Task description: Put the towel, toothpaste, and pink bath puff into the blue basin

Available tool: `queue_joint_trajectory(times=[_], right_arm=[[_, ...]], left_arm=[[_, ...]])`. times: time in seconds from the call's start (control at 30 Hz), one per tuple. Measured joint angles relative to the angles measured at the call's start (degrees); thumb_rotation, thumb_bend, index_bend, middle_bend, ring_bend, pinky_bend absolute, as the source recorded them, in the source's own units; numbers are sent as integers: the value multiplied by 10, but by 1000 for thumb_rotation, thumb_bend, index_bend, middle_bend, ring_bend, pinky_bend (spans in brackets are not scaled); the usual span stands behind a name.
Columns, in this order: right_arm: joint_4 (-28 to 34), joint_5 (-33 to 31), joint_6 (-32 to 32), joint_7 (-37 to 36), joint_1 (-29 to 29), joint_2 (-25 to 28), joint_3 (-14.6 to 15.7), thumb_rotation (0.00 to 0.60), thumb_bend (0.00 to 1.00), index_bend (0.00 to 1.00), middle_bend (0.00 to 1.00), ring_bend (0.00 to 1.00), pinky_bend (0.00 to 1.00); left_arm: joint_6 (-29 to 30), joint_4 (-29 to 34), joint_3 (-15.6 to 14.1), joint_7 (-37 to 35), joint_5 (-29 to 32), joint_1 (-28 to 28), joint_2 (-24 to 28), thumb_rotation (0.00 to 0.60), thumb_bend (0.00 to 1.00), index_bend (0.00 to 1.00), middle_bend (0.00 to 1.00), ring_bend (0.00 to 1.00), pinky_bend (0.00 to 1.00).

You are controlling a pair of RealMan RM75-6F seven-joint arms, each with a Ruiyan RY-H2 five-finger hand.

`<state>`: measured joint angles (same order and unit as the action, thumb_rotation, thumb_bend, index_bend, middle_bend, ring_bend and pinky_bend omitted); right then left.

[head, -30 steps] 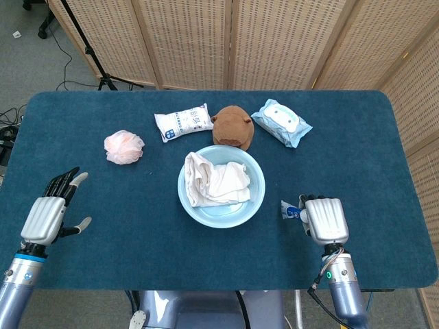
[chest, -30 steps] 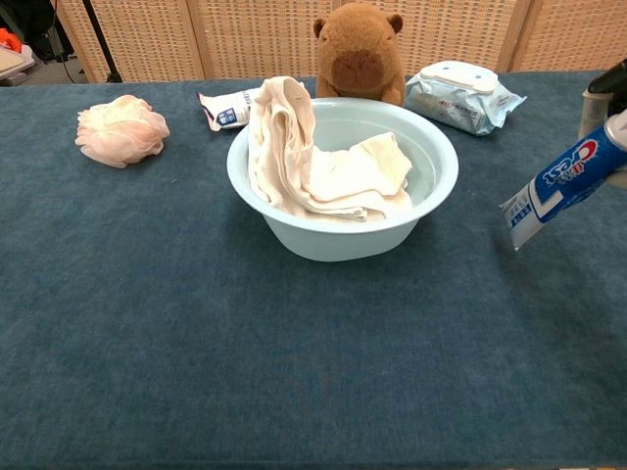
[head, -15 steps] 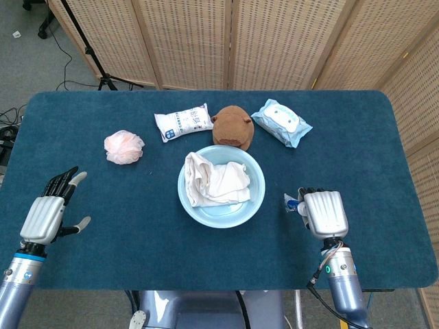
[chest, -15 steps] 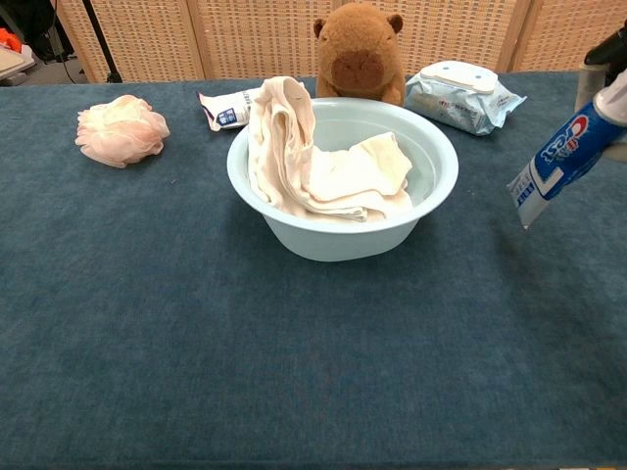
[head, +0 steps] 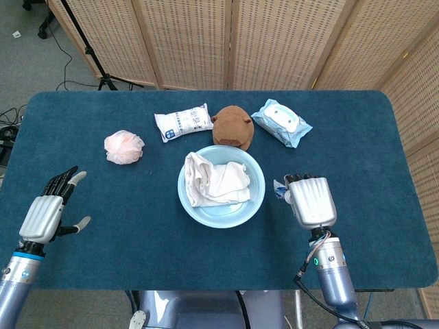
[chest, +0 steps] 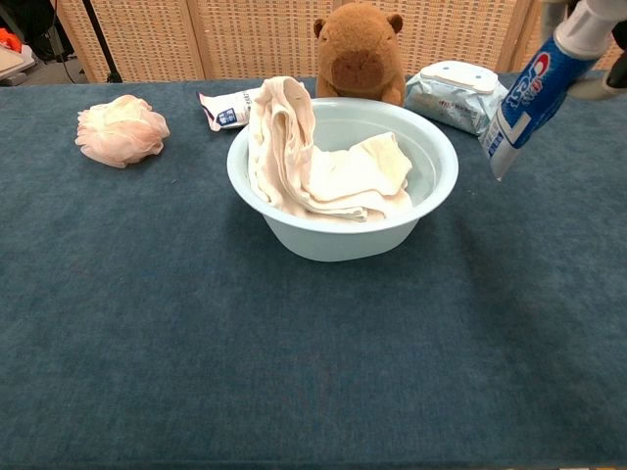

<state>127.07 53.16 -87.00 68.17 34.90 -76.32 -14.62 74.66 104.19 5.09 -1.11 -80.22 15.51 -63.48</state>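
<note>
The pale blue basin point(head: 255, 194) point(chest: 431, 201) sits mid-table with the cream towel point(head: 214, 179) point(chest: 318, 166) bunched inside, one fold draped over its left rim. My right hand point(head: 311, 201) point(chest: 600, 39) holds the blue and white toothpaste tube point(head: 278, 189) point(chest: 525, 100) in the air just right of the basin, tail end down. The pink bath puff point(head: 124, 147) point(chest: 120, 128) lies on the table at the far left. My left hand point(head: 51, 210) hovers open near the front left edge, holding nothing.
Behind the basin stand a brown capybara plush point(head: 232, 125) point(chest: 359, 54), a white wipes pack point(head: 182, 122) point(chest: 228, 108) and a light blue wipes pack point(head: 281, 122) point(chest: 458, 94). The dark blue tablecloth point(head: 357, 151) covers the table; wicker screens stand behind.
My right hand has lifted the toothpaste and carried it left, toward the basin's right rim. The left hand has stayed put.
</note>
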Motion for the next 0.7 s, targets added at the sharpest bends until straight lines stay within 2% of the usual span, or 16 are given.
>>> queue_joint_trajectory(times=[0.43, 0.7], right_arm=[[40, -20, -28, 71, 59, -16, -20, 600, 350, 742, 552, 595, 655], [57, -22, -50, 93, 77, -42, -6, 600, 349, 742, 552, 595, 655]], left_arm=[[-1, 0, 0, -21, -5, 0, 7, 600, 248, 25, 0, 0, 74], [-3, -1, -1, -31, -8, 0, 9, 600, 248, 25, 0, 0, 74]])
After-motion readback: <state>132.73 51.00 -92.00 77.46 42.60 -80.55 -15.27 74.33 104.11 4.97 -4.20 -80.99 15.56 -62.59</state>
